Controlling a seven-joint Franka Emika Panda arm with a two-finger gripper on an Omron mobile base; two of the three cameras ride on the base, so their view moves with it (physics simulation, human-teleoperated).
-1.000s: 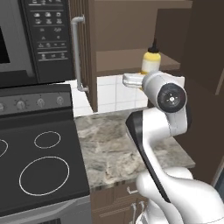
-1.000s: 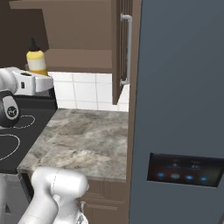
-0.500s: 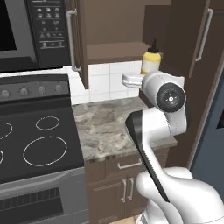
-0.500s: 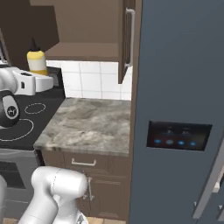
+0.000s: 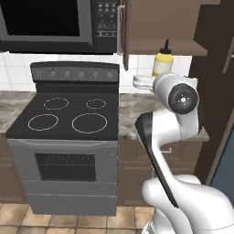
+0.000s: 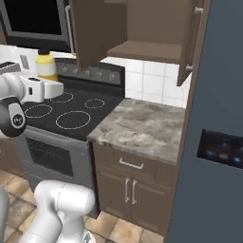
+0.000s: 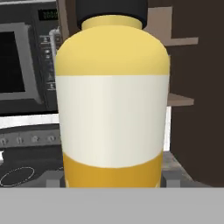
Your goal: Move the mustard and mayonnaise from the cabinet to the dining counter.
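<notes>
Mustard upright between the jaws (whole backdrop shifted, stove now)

There is one mustard bottle, yellow with a dark cap. One stove stands below one microwave; the stove top has four round burners and one oven door. One worktop of marble is beside it, with two cupboard doors and one drawer under it. One open cabinet hangs above. One fridge is there.
</notes>
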